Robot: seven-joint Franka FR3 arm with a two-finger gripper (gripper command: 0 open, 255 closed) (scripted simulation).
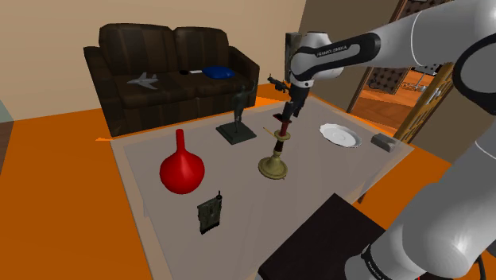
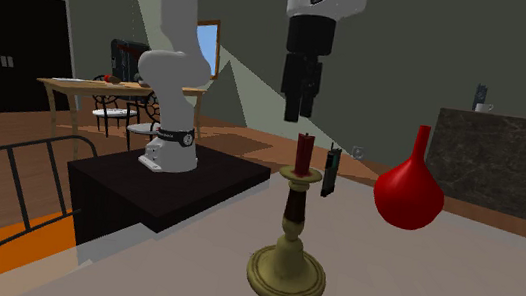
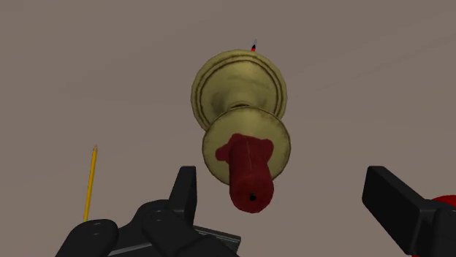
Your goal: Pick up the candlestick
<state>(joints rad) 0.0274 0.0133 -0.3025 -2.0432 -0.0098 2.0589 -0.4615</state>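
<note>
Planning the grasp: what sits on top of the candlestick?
A dark red candle stands upright in the cup of the candlestick. The open pincer hangs above it, apart. The candle's foot inside the cup is hidden.

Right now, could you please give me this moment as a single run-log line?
phase: pre-grasp | gripper: open, above candlestick, no contact | candlestick: upright on table | holding: nothing

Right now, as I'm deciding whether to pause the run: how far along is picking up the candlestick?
Done: the open tool is lined up over the candlestick. In hand: the approach; it hovers with a gap above the red candle. Left: lower around it, close and lift; the base stands on the table.
</note>
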